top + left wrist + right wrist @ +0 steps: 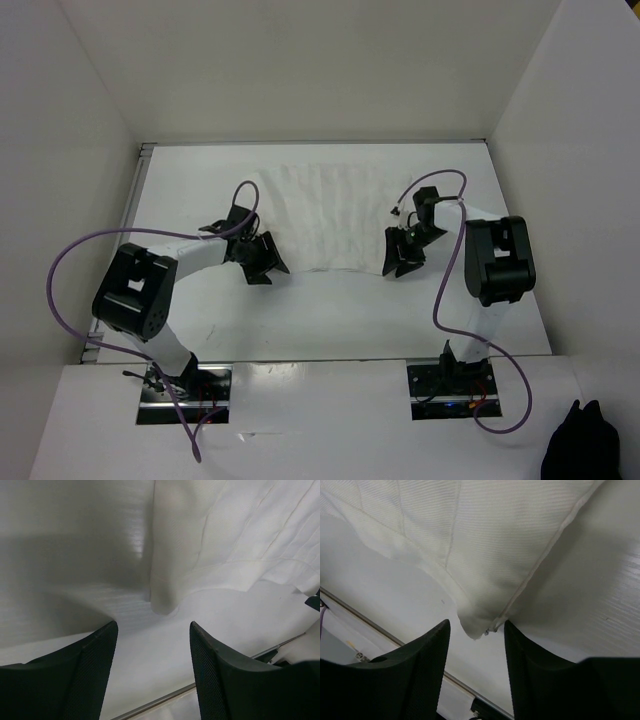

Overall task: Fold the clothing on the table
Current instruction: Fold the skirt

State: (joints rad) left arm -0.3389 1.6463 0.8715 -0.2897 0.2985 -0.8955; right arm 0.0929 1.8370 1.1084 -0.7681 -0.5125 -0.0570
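- Clothing (pixel 330 215) lies flat on the far half of the table (pixel 300 325) in the top view, with the left gripper (pixel 262 262) and right gripper (pixel 402 258) at its near corners.
- Left wrist view: jaws wide and empty, a rounded fabric corner just beyond them.
- Right wrist view: jaws apart, the hemmed corner at the fingertips but unpinched; most of the folding appears yet to be done.

Wrinkled white clothing (pixel 325 215) on table (pixel 300 320)

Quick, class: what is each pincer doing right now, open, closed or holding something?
Left pincer: open, holding nothing, clothing corner just ahead.
Right pincer: open, clothing corner at its tips, not clamped.
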